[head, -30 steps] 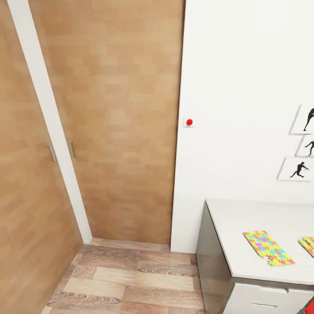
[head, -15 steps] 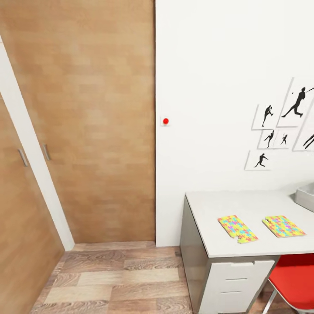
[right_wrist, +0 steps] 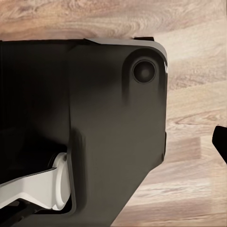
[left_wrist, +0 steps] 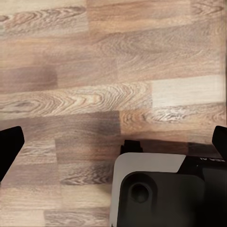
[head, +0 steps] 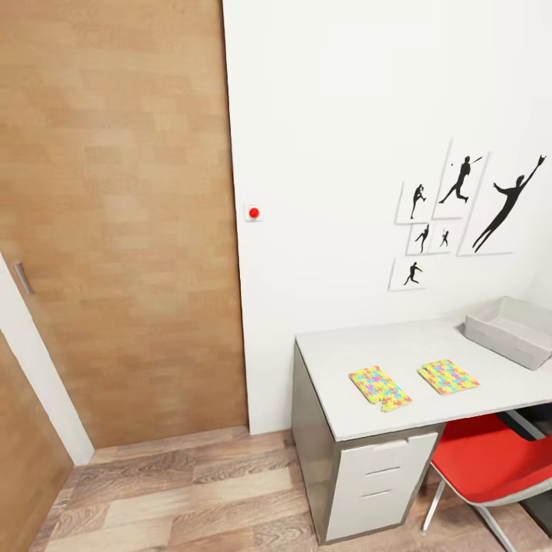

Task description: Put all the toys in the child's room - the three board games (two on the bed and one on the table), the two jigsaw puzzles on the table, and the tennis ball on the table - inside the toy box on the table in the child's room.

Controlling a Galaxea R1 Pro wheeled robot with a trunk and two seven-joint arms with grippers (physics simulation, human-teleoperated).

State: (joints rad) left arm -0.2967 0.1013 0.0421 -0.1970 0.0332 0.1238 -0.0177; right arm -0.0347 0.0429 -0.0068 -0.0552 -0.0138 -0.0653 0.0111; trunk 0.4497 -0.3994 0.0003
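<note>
Two jigsaw puzzles (head: pixel 412 382) near table (head: pixel 345 414) edge

Even, bright, soft light fills the room with no clear source, the white wall (head: pixel 368 107) nearly washed out, only faint shadow under the table (head: pixel 399 414), everything crisp on the head view, wood floor (left_wrist: pixel 94 71) slightly blurred on both wrist views.

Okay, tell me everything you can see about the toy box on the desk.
The toy box is a shallow, light-grey rectangular tray with low walls that slope outward, plain and matte like plastic. It sits flat on the white-grey table near the wall, turned at an angle to the table's edge and partly cut off by the picture's right border. What shows of its inside looks empty. The two jigsaw puzzles lie apart from it.
</note>
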